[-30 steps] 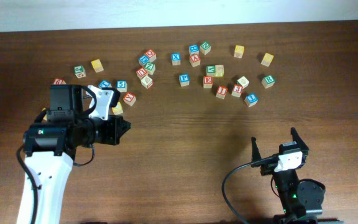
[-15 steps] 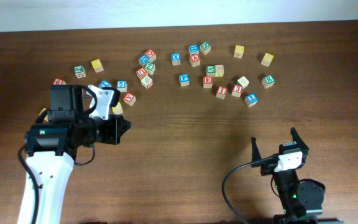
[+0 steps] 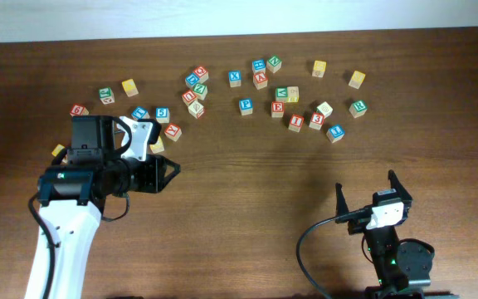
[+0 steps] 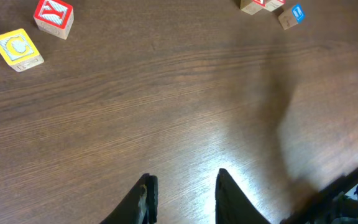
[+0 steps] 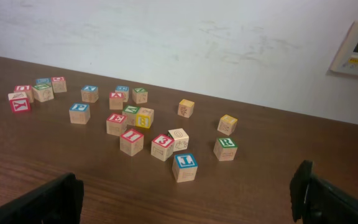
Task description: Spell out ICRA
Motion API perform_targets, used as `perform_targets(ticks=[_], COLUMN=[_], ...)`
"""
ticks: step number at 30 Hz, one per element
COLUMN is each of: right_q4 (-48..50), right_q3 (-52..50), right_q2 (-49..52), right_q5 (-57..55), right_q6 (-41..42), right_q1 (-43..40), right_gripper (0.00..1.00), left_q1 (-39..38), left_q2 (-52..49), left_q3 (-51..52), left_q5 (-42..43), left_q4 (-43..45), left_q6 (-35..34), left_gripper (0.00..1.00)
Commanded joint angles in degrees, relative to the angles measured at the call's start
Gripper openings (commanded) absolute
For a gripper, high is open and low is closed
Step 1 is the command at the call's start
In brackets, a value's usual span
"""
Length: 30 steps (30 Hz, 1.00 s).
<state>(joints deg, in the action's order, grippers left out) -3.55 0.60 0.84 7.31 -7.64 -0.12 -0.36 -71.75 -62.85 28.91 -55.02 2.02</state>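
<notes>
Dark brown wood runs back to a pale wall (image 5: 166, 37), and the tabletop (image 3: 256, 208) lies bare across its whole near half, a wide open stretch between the two arms. Alphabet cubes sit scattered in a loose band along the far side, short of the far edge, with gaps of bare wood between most of them.

The left end effector (image 3: 171, 170) hangs over bare wood just in front of the band's left part. Its fingers (image 4: 146, 198) stand somewhat apart with nothing between them. The yellow "C" cube (image 4: 17, 48) lies behind it toward the far side, just beside a red "Y" cube (image 4: 53, 15) but not touching it. From overhead the "C" cube is partly covered by the left arm.

The red "I" cube (image 3: 296, 121) sits on the near fringe of the band, right of centre, near a red "3" cube (image 3: 316, 120), with free wood on its near side. The green "R" cube (image 3: 357, 108) stands toward the band's right end, clear of its neighbours. The red "A" cube (image 3: 260, 80) is deeper in, mid-band, with other cubes close around it.

The right end effector (image 3: 365, 187) waits at the near right, well apart from every cube, its jaws spread wide and empty
</notes>
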Motion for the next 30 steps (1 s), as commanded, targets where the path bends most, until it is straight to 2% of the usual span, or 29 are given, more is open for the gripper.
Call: perform_targets(ticks=[1,2,4,6,30], right_q4=[-0.33,-0.33,-0.33,-0.33,-0.33], right_q3=[-0.28,-0.28,-0.28,-0.28,-0.28], right_q2=[-0.37,-0.37,-0.37,-0.37,-0.37], right_q5=[-0.48,-0.48,-0.46,-0.46,-0.46], right_q6=[0.13,0.13,0.13,0.13,0.13], right_q1=[-0.33,-0.33,-0.33,-0.33,-0.33], right_gripper=[0.98,0.98,0.98,0.98,0.98], left_q1=[-0.22,-0.22,-0.22,-0.22,-0.22], left_q2=[-0.28,-0.31,-0.28,-0.28,-0.28], left_q3=[0.37,0.37,0.37,0.37,0.37], left_q5=[0.00,0.00,0.00,0.00,-0.02], left_q4=[0.15,0.15,0.13,0.13,0.09], left_q6=[0.13,0.13,0.13,0.13,0.13], left_gripper=[0.47,0.60,0.74,0.99,0.99])
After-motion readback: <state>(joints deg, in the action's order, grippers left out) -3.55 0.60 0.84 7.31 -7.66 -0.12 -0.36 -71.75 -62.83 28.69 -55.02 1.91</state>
